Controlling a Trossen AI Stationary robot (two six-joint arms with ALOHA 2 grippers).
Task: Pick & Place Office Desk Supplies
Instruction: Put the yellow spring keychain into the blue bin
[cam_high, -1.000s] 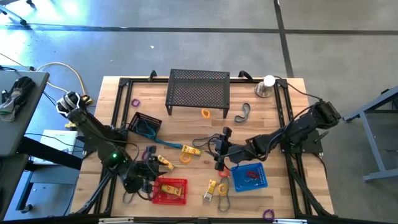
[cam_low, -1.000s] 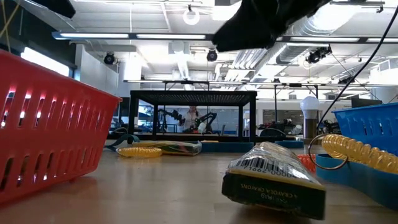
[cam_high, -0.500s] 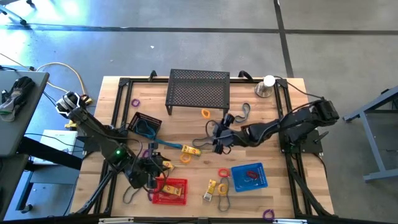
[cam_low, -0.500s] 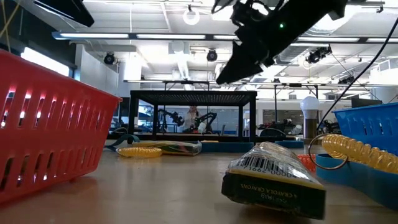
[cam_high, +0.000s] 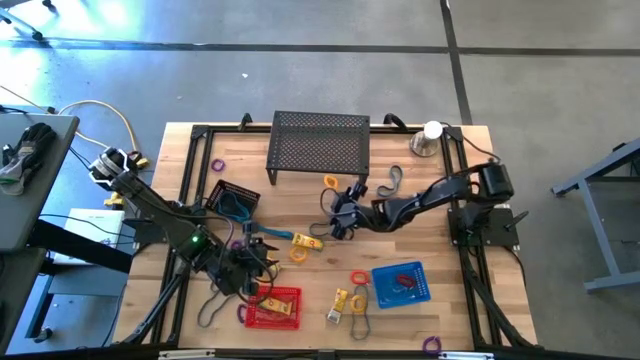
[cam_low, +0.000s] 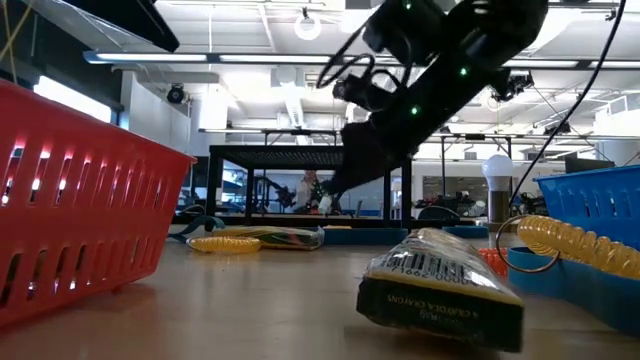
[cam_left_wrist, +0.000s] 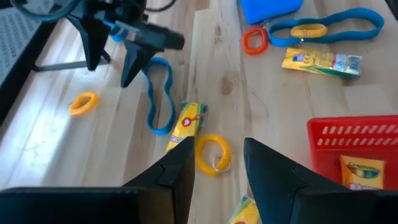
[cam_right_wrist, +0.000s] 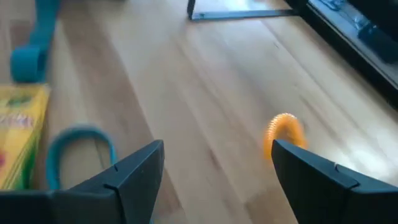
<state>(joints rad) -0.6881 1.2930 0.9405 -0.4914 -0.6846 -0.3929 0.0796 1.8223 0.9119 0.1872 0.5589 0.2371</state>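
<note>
The right pincer (cam_high: 338, 218) hung released and empty above the tabletop (cam_high: 420, 215), reaching toward the orange ring (cam_right_wrist: 284, 131) in front of the mesh stand (cam_high: 318, 146). Next, I judged, it needed to straddle the ring and clench. The left pincer (cam_left_wrist: 217, 158), also released, hovered over a yellow ring (cam_left_wrist: 212, 154).

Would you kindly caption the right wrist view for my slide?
Open right gripper above the wooden table, near an orange ring.

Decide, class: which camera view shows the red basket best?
The high view: the whole red basket shows from above, with a yellow box inside. The low view shows only one slatted wall; the left wrist view one corner; the right wrist view nothing.
</note>
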